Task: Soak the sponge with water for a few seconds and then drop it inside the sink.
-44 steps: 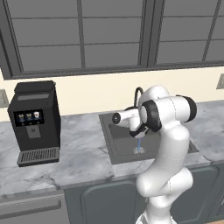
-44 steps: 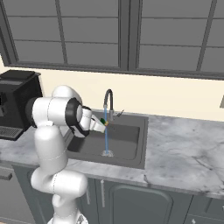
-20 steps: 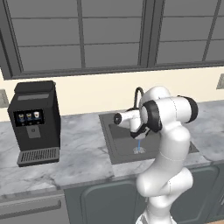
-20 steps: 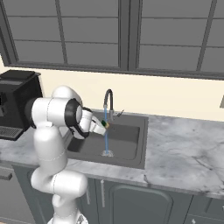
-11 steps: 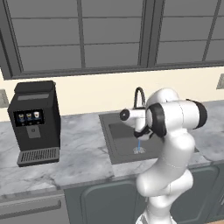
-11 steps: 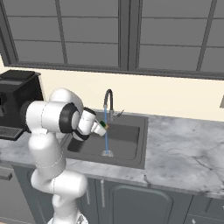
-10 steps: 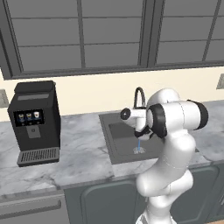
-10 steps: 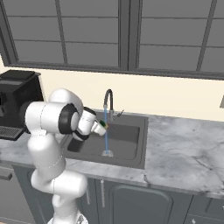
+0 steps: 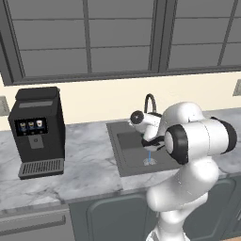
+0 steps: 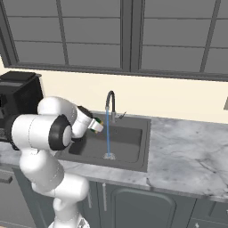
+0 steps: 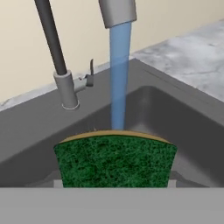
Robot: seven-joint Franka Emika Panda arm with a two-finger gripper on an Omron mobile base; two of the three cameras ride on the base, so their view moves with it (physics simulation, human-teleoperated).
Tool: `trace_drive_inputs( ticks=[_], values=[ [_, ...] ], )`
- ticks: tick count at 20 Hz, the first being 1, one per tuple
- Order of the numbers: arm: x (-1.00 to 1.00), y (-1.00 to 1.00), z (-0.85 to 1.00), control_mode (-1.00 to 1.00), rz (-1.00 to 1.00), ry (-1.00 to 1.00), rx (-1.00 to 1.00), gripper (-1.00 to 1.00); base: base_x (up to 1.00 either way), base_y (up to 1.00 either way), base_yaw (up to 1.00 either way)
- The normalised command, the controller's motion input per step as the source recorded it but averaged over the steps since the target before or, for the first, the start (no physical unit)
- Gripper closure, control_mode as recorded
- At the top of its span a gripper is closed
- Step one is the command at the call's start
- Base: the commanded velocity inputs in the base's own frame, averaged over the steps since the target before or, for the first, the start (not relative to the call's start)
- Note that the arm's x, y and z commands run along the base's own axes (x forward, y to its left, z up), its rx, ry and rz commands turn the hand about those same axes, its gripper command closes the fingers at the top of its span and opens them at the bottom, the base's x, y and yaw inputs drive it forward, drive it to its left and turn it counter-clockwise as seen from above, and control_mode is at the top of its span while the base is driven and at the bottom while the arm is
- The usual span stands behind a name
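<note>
The gripper is clamped on the sponge, green face broadside to the hand camera above the sink, and the water drops at twelve o'clock, just beyond its top edge.

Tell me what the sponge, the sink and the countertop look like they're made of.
The sponge: a coarse, speckled green scouring layer over a smooth yellow body, probably foam. The sink: dark grey with a matte, even sheen, likely metal or composite. The countertop: grey-white with darker veins, polished, looks like marble or stone.
</note>
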Motion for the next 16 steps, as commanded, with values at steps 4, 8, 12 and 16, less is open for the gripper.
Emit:
trace_drive_inputs(
  ticks=[4, 8, 12, 16],
  values=[
    [-0.25, 0.39, 0.46, -1.00, 0.15, 0.02, 0.00, 1.00, 0.00, 0.00, 0.00],
    [-0.26, 0.15, 0.39, -1.00, 0.18, 0.08, 0.00, 1.00, 0.00, 0.00, 0.00],
    [-0.22, 0.00, 0.44, -1.00, 0.22, 0.16, 0.02, 1.00, 0.00, 0.00, 0.00],
    [-0.24, 0.00, 0.44, -1.00, 0.24, 0.15, 0.04, 1.00, 0.00, 0.00, 0.00]
  ],
)
